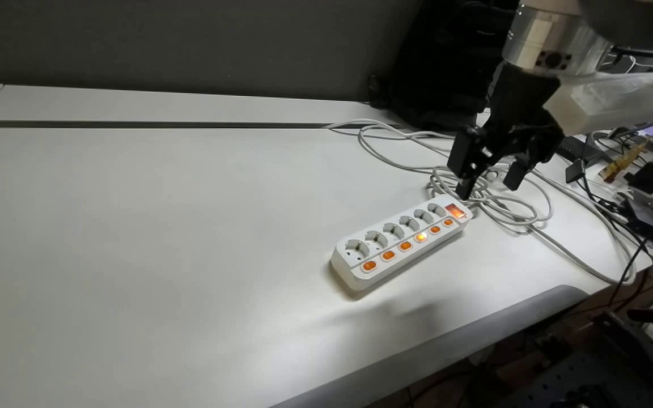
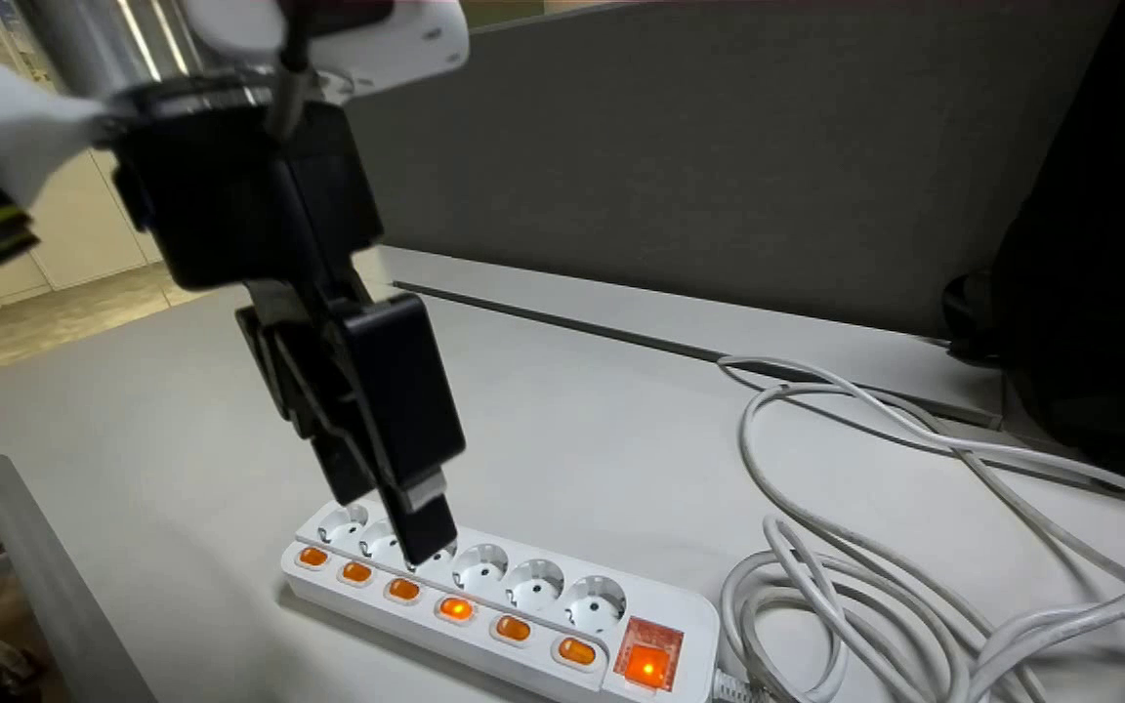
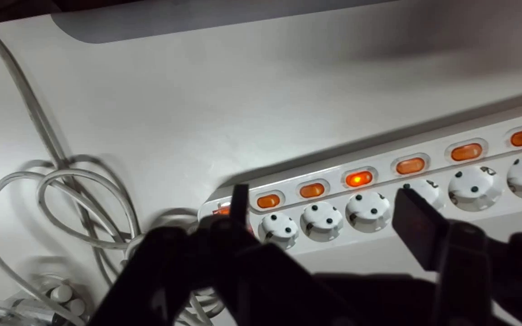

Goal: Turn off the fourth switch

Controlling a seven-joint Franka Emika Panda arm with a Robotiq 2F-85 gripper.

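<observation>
A white power strip (image 1: 397, 266) lies on the white table, with a row of orange switches beside its sockets. One small switch glows, the third from the cord end and fourth from the opposite end; this lit switch (image 1: 422, 237) also shows in an exterior view (image 2: 455, 608) and in the wrist view (image 3: 359, 178). The other small switches are unlit. The larger main switch (image 2: 647, 667) at the cord end glows. My gripper (image 1: 490, 184) is open and empty above the strip. In the wrist view its fingers (image 3: 326, 203) stand wide apart, partly covering the main switch and a socket.
A coiled white cord (image 2: 846, 576) spreads from the strip's main-switch end. A black bag (image 1: 434, 62) stands against the dark partition (image 1: 190, 45) at the back. The table's grey front edge (image 1: 445, 351) runs near the strip. Cables and electronics lie at the right (image 1: 644, 209).
</observation>
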